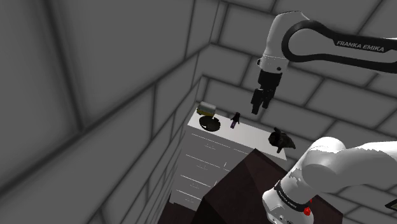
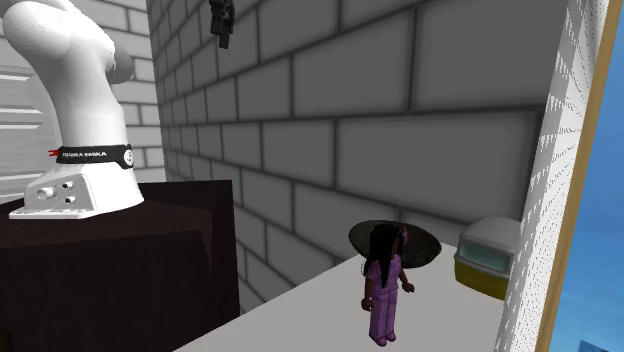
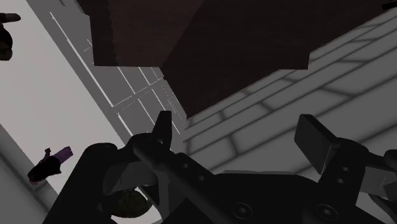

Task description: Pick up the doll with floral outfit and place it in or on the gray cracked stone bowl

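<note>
Shoulder view's lower right holds the dark brown stand (image 1: 245, 181), with the base of the white arm (image 1: 305, 184) on it. Just past the stand is a white drawer unit whose flat top serves as the worktop (image 1: 251, 135). High above that worktop hangs the gripper (image 1: 257, 108), pointing down. In the wrist view its 2 black fingers (image 3: 164, 130) stand well apart with nothing between them, so it holds nothing.

On the worktop, nearest the stand, lies a dark, irregular object (image 1: 280, 139), too dim to name. Farther along stands the doll (image 2: 385, 285), upright, with long dark hair and a purple outfit. In the shoulder view it sits below the gripper and a little toward that view's left.

Beyond the doll is the bowl (image 1: 208, 122), dark, wide and shallow, resting on the worktop. The shoulder view shows a small gap between it and the doll, and in the second exterior view the doll stands in front of it. Just beside the bowl, at the far end of the worktop, sits 1 small box (image 2: 487, 258) with a yellow body and a pale lid. Grey block walls (image 2: 330, 110) rise behind everything.
</note>
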Motion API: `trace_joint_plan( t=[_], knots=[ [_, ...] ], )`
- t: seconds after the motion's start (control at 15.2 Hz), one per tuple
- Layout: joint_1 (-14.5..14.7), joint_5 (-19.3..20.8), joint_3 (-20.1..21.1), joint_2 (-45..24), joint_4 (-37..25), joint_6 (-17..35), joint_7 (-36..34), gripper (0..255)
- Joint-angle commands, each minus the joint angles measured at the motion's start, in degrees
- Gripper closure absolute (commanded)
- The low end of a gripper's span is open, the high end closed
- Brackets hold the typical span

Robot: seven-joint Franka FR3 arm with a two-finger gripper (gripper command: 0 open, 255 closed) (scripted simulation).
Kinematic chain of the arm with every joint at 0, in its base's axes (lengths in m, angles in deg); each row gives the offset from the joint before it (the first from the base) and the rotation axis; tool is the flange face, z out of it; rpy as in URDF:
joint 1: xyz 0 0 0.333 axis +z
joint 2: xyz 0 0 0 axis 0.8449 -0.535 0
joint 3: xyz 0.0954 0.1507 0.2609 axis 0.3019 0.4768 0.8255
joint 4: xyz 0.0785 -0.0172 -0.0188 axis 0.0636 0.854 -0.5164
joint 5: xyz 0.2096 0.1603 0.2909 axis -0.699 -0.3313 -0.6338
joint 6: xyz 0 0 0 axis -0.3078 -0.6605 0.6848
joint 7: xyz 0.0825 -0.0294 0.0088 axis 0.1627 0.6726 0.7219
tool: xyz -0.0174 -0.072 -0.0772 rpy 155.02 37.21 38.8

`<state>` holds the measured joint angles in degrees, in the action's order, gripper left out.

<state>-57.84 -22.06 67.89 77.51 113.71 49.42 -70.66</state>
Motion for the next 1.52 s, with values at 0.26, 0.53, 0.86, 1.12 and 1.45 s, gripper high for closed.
trace_joint_plan(
  t=[0.26, 0.53, 0.86, 1.12, 1.45],
  knots=[
    [-1.9, 3.0, -3.4, -2.7, 3.0, 7.0, 3.6, 0],
    [-3.8, 5.6, -6.9, -6.8, 4.8, 14.2, 7.0, 0],
    [-6.0, 8.1, -11.4, -13.8, 5.2, 23.5, 11.2, 0],
    [-7.2, 8.9, -14.8, -20.7, 4.0, 30.6, 14.7, 0],
    [-8.3, 7.9, -18.9, -30.4, 0.8, 38.8, 19.9, 0]
  ],
)
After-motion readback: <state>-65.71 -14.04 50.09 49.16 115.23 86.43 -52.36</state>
